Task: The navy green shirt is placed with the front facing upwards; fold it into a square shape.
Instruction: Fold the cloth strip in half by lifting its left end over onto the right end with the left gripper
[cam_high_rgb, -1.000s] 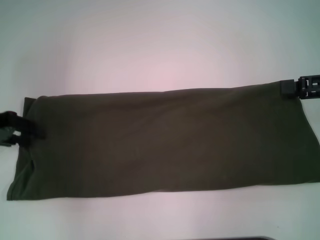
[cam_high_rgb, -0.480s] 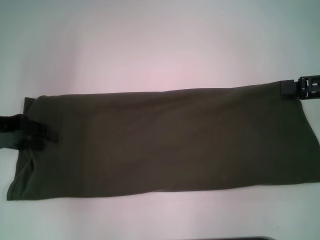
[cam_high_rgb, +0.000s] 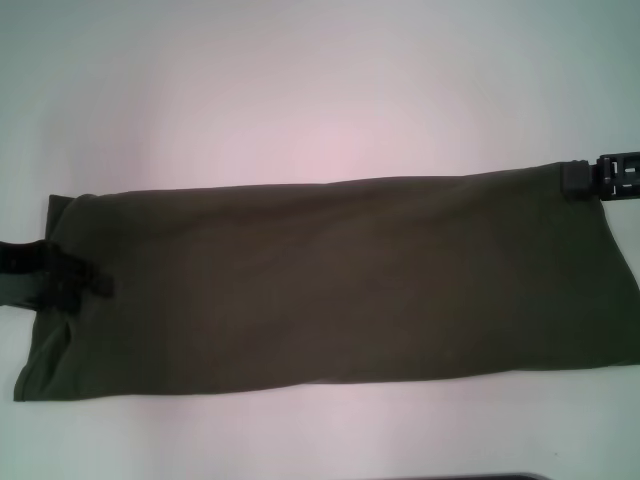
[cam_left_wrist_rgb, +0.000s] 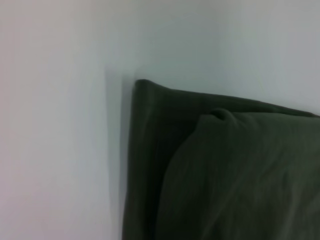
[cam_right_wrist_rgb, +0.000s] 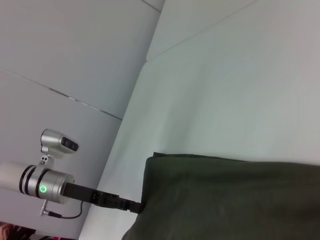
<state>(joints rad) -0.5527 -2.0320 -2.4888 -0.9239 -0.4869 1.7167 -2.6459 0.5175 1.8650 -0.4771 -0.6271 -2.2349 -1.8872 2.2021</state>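
The navy green shirt (cam_high_rgb: 330, 285) lies folded into a long band across the white table (cam_high_rgb: 320, 90), with no lettering or label showing. My left gripper (cam_high_rgb: 88, 278) lies over the band's left end, part open. In the right wrist view the left gripper (cam_right_wrist_rgb: 131, 204) narrows to a tip at the shirt (cam_right_wrist_rgb: 235, 200) edge. The left wrist view shows only a folded corner of the shirt (cam_left_wrist_rgb: 225, 170). My right gripper (cam_high_rgb: 582, 178) hovers above the band's far right corner.
White table surface surrounds the shirt on the far side and along the near edge. In the right wrist view, grey wall panels (cam_right_wrist_rgb: 70, 45) rise beyond the table, and the left arm's silver wrist (cam_right_wrist_rgb: 42, 182) with a green light stands past the table's end.
My left gripper has moved a little further right over the shirt's end, and its two prongs now read as one band. The right gripper and the shirt have stayed put.
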